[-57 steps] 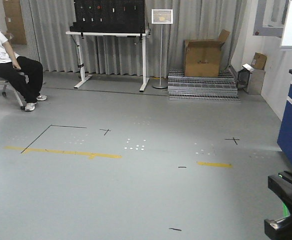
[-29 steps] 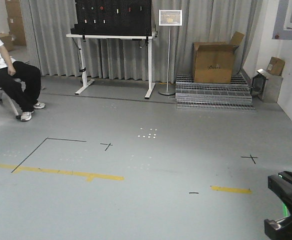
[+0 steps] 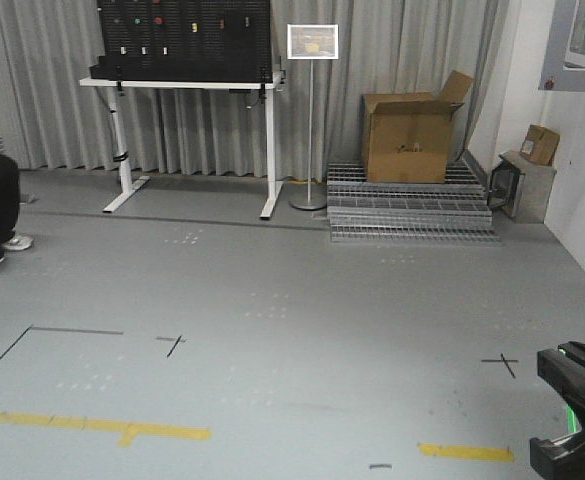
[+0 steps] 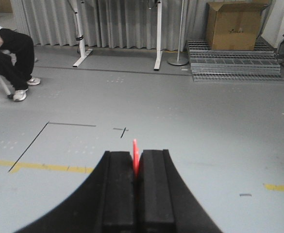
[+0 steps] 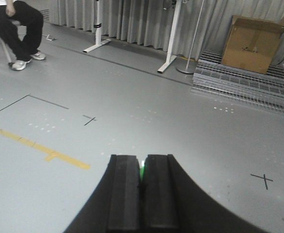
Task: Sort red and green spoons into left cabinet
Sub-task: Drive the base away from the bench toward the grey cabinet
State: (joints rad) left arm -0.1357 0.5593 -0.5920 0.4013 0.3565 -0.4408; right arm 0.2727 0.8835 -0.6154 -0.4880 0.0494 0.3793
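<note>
In the left wrist view my left gripper (image 4: 137, 160) is shut on the red spoon (image 4: 135, 154); only a thin red sliver sticks up between the black fingers. My right gripper (image 5: 142, 166) is shut on the green spoon (image 5: 142, 171), which shows as a small green strip in the slit. The front view catches the right gripper (image 3: 572, 410) at the bottom right corner, with a green glint of the spoon (image 3: 573, 417). Both grippers hang over bare grey floor. The left cabinet is out of view.
A seated person (image 4: 8, 48) is at the far left. Along the curtain stand a white-legged table (image 3: 187, 85) carrying a black board, a sign stand (image 3: 312, 120), a cardboard box (image 3: 407, 135) on stacked metal grates (image 3: 412, 210), and a small grey cabinet (image 3: 524, 185). Yellow tape (image 3: 92, 425) marks the floor.
The whole front view has shifted: floor marks slid down the frame, the blue cabinet at the right edge is gone and the seated person has almost left at the left. The right gripper keeps its place.
</note>
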